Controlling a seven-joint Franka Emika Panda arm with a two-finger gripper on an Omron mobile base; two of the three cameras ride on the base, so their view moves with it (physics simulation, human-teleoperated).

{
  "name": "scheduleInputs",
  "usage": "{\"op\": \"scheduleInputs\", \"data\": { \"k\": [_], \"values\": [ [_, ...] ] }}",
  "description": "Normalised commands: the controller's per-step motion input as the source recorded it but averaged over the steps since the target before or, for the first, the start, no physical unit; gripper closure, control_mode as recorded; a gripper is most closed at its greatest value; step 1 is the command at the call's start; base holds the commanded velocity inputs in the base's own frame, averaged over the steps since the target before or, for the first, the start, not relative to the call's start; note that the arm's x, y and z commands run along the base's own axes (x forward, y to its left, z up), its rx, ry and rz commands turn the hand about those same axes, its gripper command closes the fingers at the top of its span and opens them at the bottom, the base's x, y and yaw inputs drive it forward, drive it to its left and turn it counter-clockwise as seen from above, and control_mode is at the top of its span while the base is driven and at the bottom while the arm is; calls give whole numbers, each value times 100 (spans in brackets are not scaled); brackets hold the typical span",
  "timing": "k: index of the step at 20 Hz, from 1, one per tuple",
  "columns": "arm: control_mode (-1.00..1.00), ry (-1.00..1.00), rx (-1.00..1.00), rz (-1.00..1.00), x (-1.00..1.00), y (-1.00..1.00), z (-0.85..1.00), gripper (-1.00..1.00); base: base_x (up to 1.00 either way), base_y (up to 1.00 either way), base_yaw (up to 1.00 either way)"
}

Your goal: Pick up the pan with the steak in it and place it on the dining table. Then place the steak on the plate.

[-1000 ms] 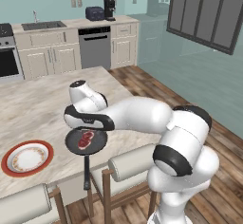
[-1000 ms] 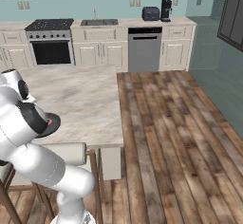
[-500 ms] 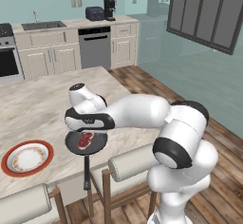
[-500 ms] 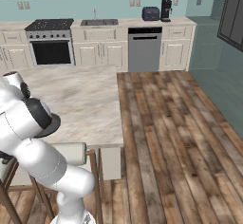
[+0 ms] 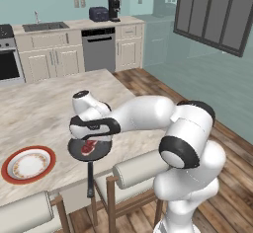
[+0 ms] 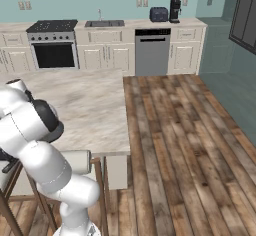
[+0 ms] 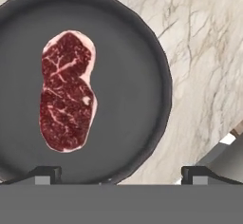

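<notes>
Trouble could come at the counter [image 5: 44,113] edge: the pan [image 5: 89,149] sits there, handle sticking off at 6 o'clock, so a bump might tip it. The plate [image 5: 28,164] waits at 9 o'clock. The end effector [image 7: 121,173], fingers wide apart, hangs over the steak [image 7: 66,91] at 11 o'clock, holding nothing.

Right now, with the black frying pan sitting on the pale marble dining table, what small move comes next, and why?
Probably lower the open gripper onto the raw red marbled steak. The black frying pan already rests on the pale marble dining table, and the steak still lies in it, not on the red-rimmed plate.
</notes>
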Motion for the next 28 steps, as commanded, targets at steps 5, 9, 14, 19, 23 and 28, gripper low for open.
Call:
{"op": "scheduleInputs", "data": {
  "k": [5, 9, 14, 19, 23, 28],
  "values": [
    [-100, 0, 0, 0, 12, 0, -13, -100, 0, 0, 0],
    [-100, 0, 0, 0, 16, 0, -12, -100, 0, 0, 0],
    [-100, -1, 0, 0, 18, 3, -13, -100, 0, 0, 0],
    [-100, -1, 0, 0, 21, 8, -13, -100, 0, 0, 0],
    [-100, -2, 0, 0, 22, 13, -14, -100, 0, 0, 0],
    [-100, -2, 0, 0, 14, 9, -13, -100, 0, 0, 0]
  ]
}}
